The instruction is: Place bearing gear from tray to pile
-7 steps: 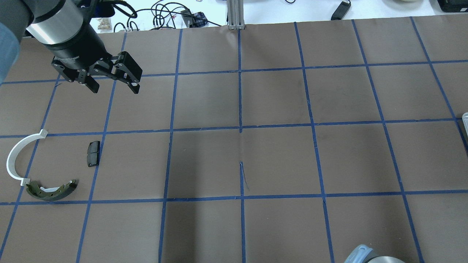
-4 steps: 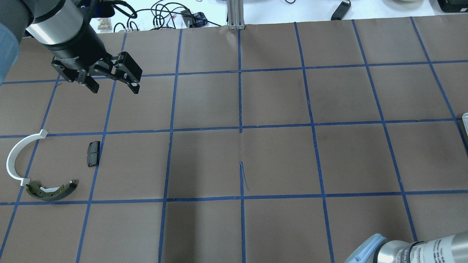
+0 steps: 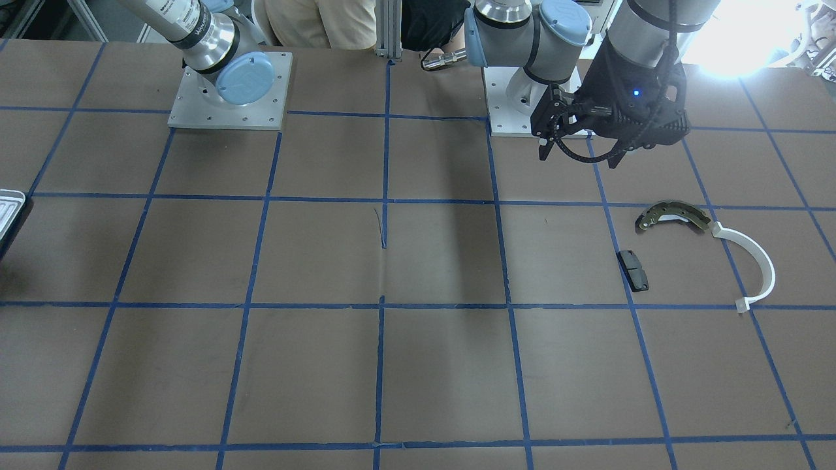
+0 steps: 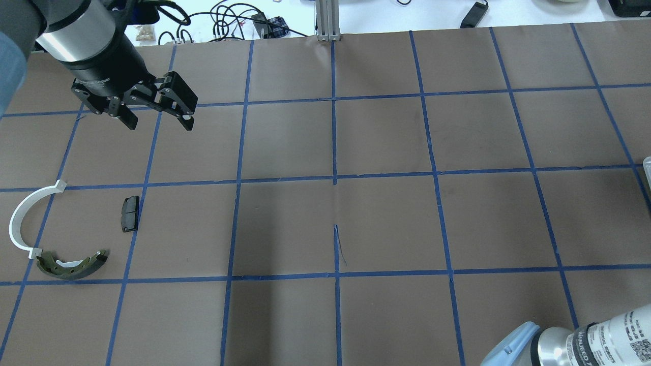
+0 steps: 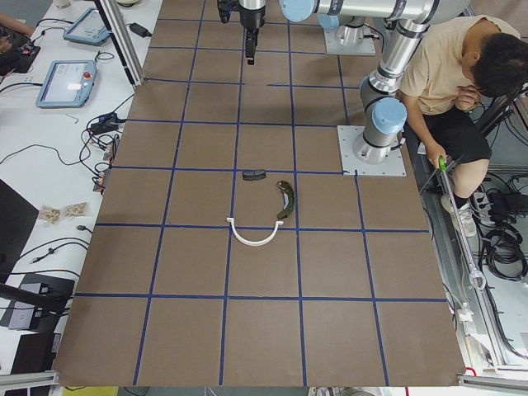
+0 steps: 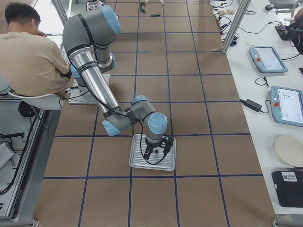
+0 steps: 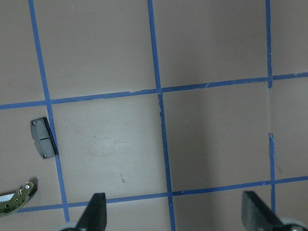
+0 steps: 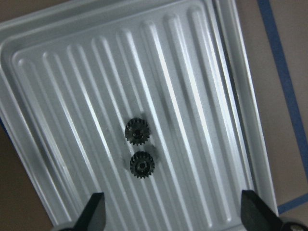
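The silver ribbed tray point(image 8: 226, 72) lies under my right gripper point(image 8: 174, 215), which is open and empty above it. Two small black gears point(image 8: 137, 131) point(image 8: 142, 165) sit side by side on the tray's base, between and ahead of the fingers. The tray also shows in the exterior right view point(image 6: 137, 163) below that gripper point(image 6: 158, 150). The pile lies at the table's left: an olive brake shoe point(image 4: 71, 265), a white arc point(image 4: 20, 218) and a black pad point(image 4: 129, 214). My left gripper point(image 4: 158, 123) is open and empty, hanging well beyond the pile.
The table is brown with a blue tape grid. An aluminium post point(image 4: 328, 20) and cables stand at its far edge. Both arm bases point(image 3: 228, 98) sit at the robot's side. A seated person point(image 6: 28, 47) is beside the robot, and tablets point(image 6: 267, 59) lie on the side bench.
My right arm's wrist section has come further into the overhead view at the bottom right. My left arm and the pile have not moved.
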Available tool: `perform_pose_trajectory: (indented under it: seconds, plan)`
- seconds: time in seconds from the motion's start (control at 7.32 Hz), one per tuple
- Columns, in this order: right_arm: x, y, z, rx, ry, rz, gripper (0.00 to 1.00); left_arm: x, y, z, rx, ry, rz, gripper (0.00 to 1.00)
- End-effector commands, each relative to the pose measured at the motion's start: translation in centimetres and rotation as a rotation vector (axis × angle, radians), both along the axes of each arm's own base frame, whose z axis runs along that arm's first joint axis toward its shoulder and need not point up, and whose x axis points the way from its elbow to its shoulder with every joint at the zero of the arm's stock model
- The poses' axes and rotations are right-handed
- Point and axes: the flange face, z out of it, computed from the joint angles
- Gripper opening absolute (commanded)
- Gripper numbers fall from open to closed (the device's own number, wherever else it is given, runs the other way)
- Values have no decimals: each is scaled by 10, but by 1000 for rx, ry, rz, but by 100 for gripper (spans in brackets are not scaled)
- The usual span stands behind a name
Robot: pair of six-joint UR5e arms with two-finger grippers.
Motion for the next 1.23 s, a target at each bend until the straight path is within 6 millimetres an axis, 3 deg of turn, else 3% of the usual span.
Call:
perform_pose_trajectory:
  seconds: [0.0, 0.41, 0.55, 0.68, 0.82, 1.09]
  plan:
    - [11, 5, -28, -16, -5, 0, 100, 0, 0, 0, 0, 0, 0, 100]
    - [9, 1, -36, -49, -10, 2, 95, 0, 1, 0, 0, 2, 0, 100]
    - [9, 1, -36, -48, -12, 3, 86, 0, 1, 0, 0, 2, 0, 100]
    - [9, 1, -36, -48, -12, 2, 71, 0, 1, 0, 0, 0, 0, 100]
    - [9, 0, -36, -49, -13, 3, 47, 0, 1, 0, 0, 2, 0, 100]
    - [9, -4, -33, -83, -27, 7, 18, 0, 1, 0, 0, 0, 0, 100]
